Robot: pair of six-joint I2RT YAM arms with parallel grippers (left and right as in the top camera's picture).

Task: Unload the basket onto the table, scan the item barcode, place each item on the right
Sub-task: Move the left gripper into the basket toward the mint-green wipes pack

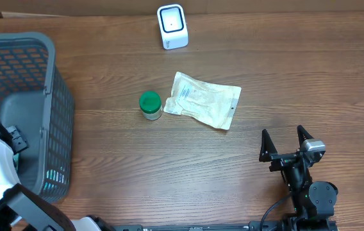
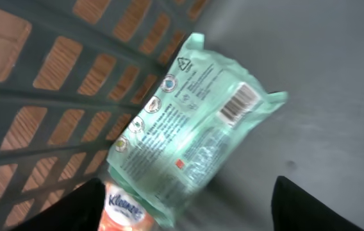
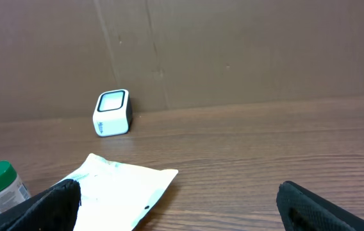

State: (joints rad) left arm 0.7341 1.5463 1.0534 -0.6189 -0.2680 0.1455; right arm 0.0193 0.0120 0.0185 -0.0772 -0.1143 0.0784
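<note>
The green pack (image 2: 195, 122) lies in the basket (image 2: 73, 96), barcode up, partly over a Kleenex pack (image 2: 127, 208). The left gripper (image 2: 188, 186) hovers over it, spread wide, holding nothing. The right gripper (image 1: 286, 140) is wide and empty, near the pouch (image 1: 206, 99), jar (image 1: 150, 104) and scanner (image 1: 172, 25).

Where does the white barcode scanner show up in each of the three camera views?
Overhead: the white scanner stands near the top edge, about centre, beyond the white pouch.
Right wrist: left of centre, against the brown back wall, behind the pouch.
Left wrist: not in it; that view looks into the basket.
Shared landmark: the white pouch, in the overhead and right wrist views.
</note>
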